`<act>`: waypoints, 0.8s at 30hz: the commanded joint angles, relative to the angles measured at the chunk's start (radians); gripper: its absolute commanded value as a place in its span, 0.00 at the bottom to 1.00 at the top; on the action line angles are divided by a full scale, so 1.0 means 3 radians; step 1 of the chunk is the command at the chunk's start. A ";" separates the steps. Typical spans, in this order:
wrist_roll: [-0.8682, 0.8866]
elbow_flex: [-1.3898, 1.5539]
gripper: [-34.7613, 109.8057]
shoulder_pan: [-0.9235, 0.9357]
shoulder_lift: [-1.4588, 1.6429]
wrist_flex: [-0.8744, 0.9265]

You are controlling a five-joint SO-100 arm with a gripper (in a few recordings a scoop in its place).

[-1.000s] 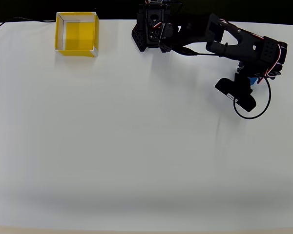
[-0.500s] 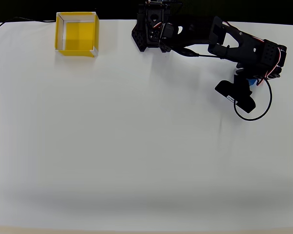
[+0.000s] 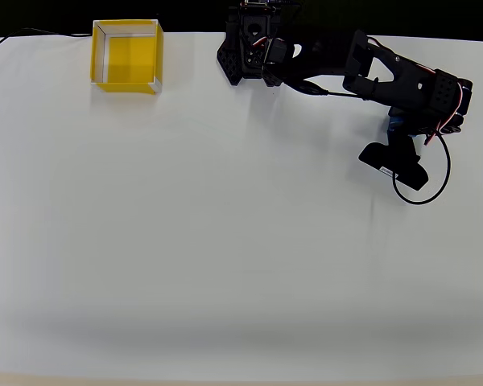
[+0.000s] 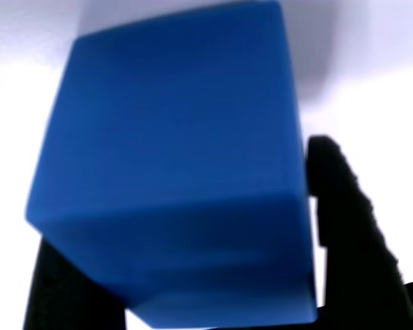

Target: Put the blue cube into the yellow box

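Blue cube (image 4: pixel 172 172): we see it blurred, close up against the wrist view's top edge.
Overhead: the arm covers nearly all of it.

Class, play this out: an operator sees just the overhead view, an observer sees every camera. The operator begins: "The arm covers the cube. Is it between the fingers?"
Observer: Yes. In the wrist view the blue cube sits between both dark fingers, close up against the camera.
Operator: Does the cube look square in the grip?
Observer: It appears tilted; its edges slant across the wrist picture.
Operator: From above I see the yellow box far left of the gripper. Is anything under the cube?
Observer: Only pale, bare surface shows around it; whether it is lifted I cannot tell.
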 commanded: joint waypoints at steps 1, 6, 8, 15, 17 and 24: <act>-0.0245 -0.0174 0.34 0.0056 0.0358 0.0077; -0.0752 -0.0056 0.32 0.0235 0.0716 0.0112; -0.0987 0.0000 0.32 0.0348 0.0936 0.0133; -0.1764 0.0302 0.32 0.1023 0.1825 0.0153; -0.1963 0.0394 0.32 0.1299 0.2035 0.0148; -0.2577 0.0644 0.33 0.2638 0.2531 -0.0046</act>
